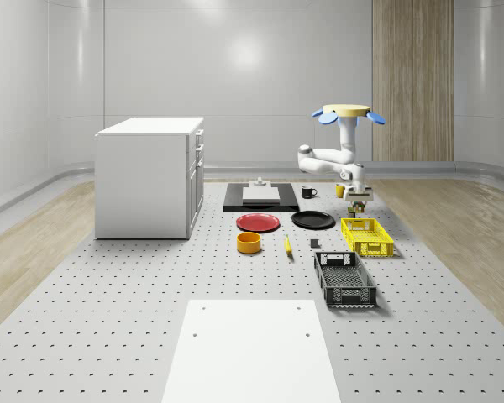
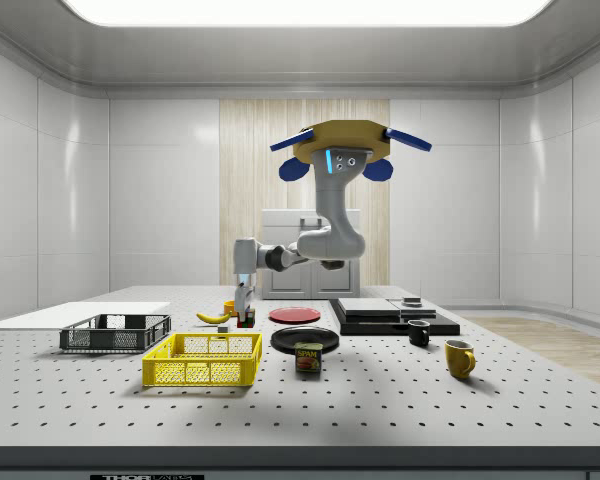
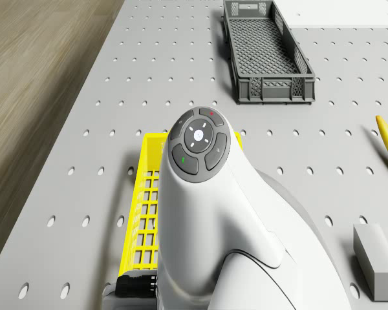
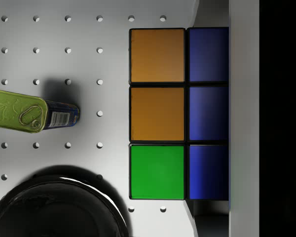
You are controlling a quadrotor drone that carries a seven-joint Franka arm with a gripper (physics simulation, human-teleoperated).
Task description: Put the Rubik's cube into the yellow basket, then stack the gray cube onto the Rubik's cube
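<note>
Drone [image 1: 351, 112] hovering above the bench's [image 1: 109, 336] far right portion. Tool [image 2: 245, 318] clamped on Rubik's cube [image 4: 180, 113], held over the yellow basket's [image 1: 367, 236] far end. Gray cube [image 3: 378, 260] resting on the bench beside the basket.

Rubik's cube [image 4: 180, 113] in the claw [image 2: 245, 318]: orange, green, blue squares, black lines. Yellow basket [image 2: 202, 361] below; red plate [image 2: 294, 315] and black plate [image 2: 305, 339] beside.

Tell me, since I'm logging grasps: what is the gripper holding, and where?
The gripper holds the Rubik's cube, fingers on opposite side faces, lifted off the table.
</note>
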